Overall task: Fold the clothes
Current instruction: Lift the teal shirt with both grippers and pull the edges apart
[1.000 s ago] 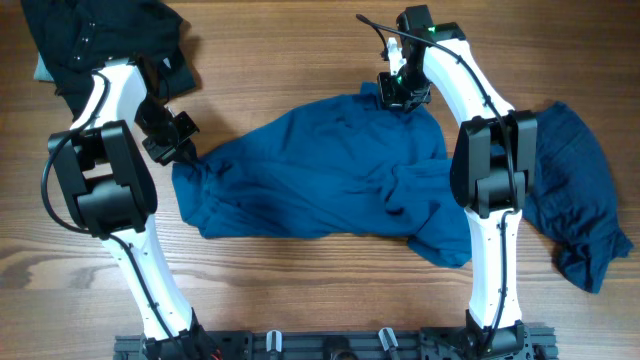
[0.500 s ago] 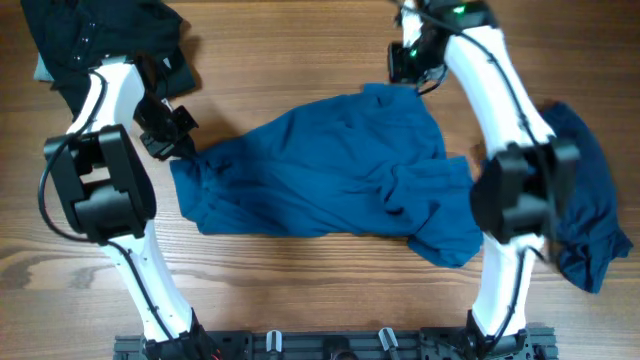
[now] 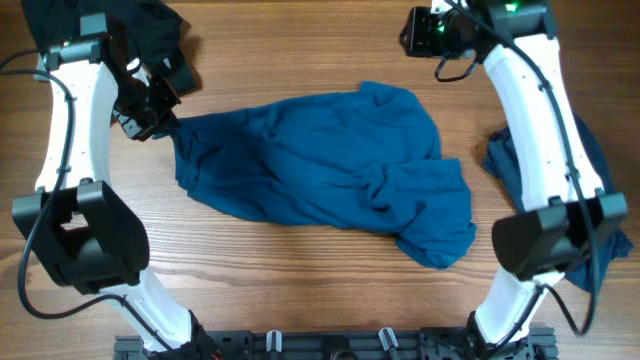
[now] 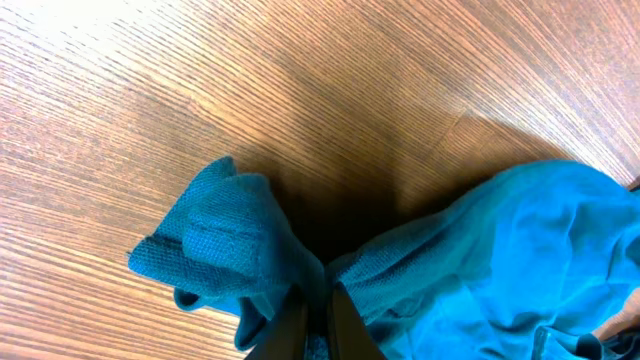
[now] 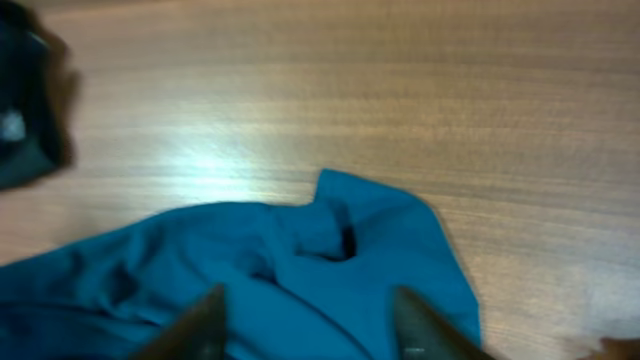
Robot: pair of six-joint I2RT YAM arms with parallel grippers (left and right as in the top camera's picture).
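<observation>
the blue shirt point(image 3: 320, 170) lies rumpled in the middle of the surface point(image 3: 300, 290). the left hand point(image 3: 163, 125) is closed on its left corner. the right hand point(image 3: 415, 35) hangs open past its far edge, empty. a darker blue garment point(image 3: 503, 160) lies at the right.

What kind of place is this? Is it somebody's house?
Probably a robot test bench, not a home: two white robot arms rising from a black rail at a wooden table, with a blue shirt on it.
</observation>
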